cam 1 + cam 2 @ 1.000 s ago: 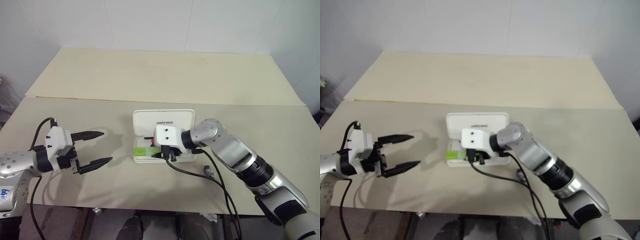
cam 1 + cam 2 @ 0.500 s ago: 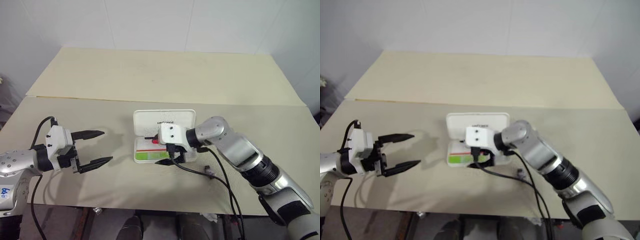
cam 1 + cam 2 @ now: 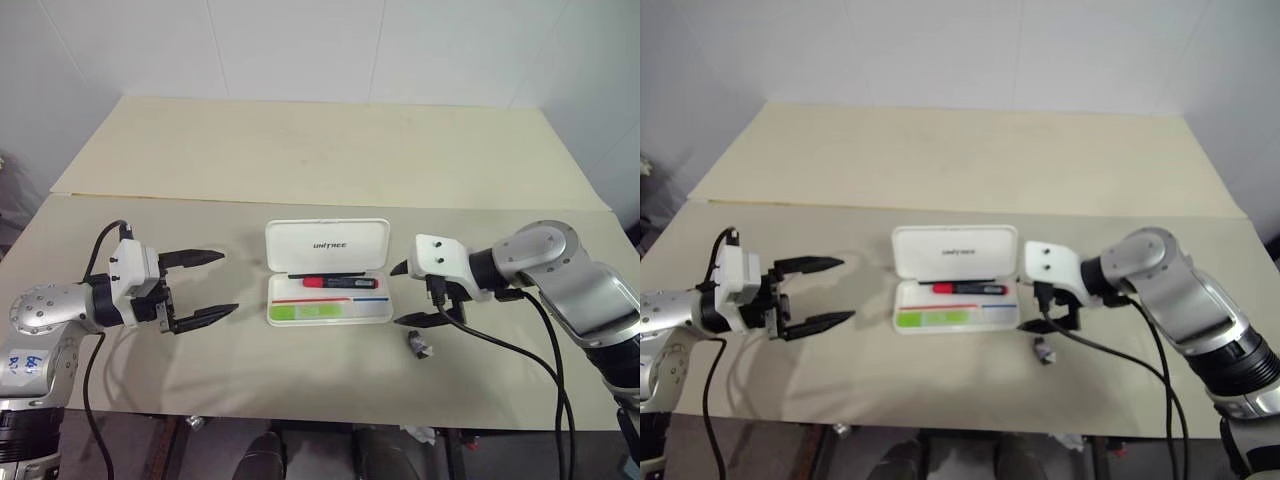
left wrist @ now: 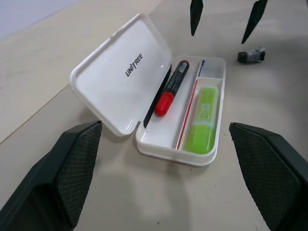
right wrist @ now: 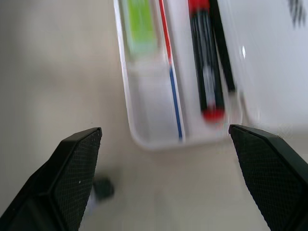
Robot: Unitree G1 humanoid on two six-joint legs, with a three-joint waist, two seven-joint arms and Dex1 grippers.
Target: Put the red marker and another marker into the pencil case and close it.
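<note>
Both arms reach inward, facing each other; the left gripper (image 3: 205, 287) and right gripper (image 3: 410, 294) gape wide, empty.

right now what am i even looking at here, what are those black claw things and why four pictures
This is a two-armed humanoid robot at a table. The two wide pictures come from the twin cameras in its head, looking down over its arms. The other two come from a camera on each wrist, looking out between that arm's two black fingers.

The left gripper and the right gripper are both open and hold nothing.

Between them on the table lies a white pencil case with its lid open. Inside lie a red marker and a light green highlighter, each in its own compartment. A small dark lump sits on the table near the right gripper.
</note>
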